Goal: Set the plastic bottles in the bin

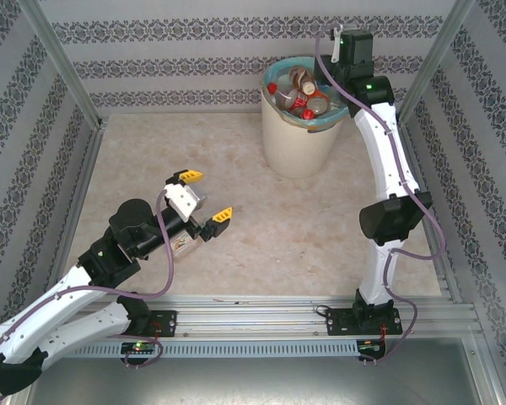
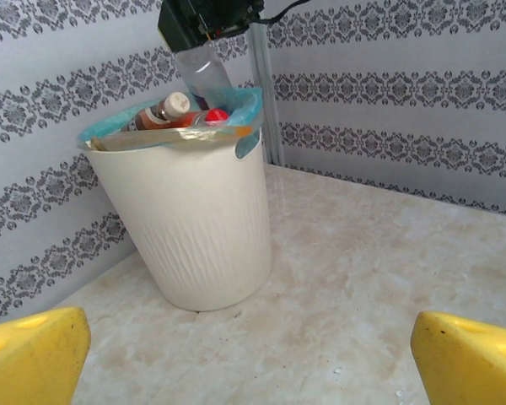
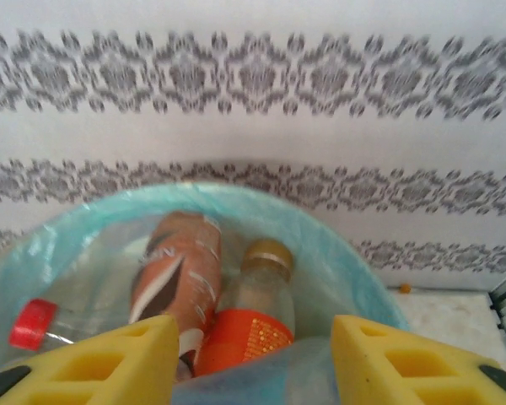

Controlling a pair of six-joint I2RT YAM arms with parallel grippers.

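The cream bin (image 1: 293, 143), lined with a blue-green bag, stands at the back of the table and holds several plastic bottles (image 1: 304, 94). My right gripper (image 1: 337, 61) hangs over its right rim. In the right wrist view the right gripper (image 3: 255, 363) has a clear bluish bottle (image 3: 261, 381) between its yellow fingers. Below lie a brown-labelled bottle (image 3: 177, 270), an orange-labelled one (image 3: 253, 325) and a red cap (image 3: 31, 323). From the left wrist view that clear bottle (image 2: 204, 72) hangs above the bin (image 2: 194, 228). My left gripper (image 1: 207, 196) is open and empty over the table's near left.
Patterned walls close in the table on three sides, with metal posts (image 1: 63, 63) at the corners. The bin stands close to the back wall. A rail (image 1: 261, 319) runs along the near edge by the arm bases.
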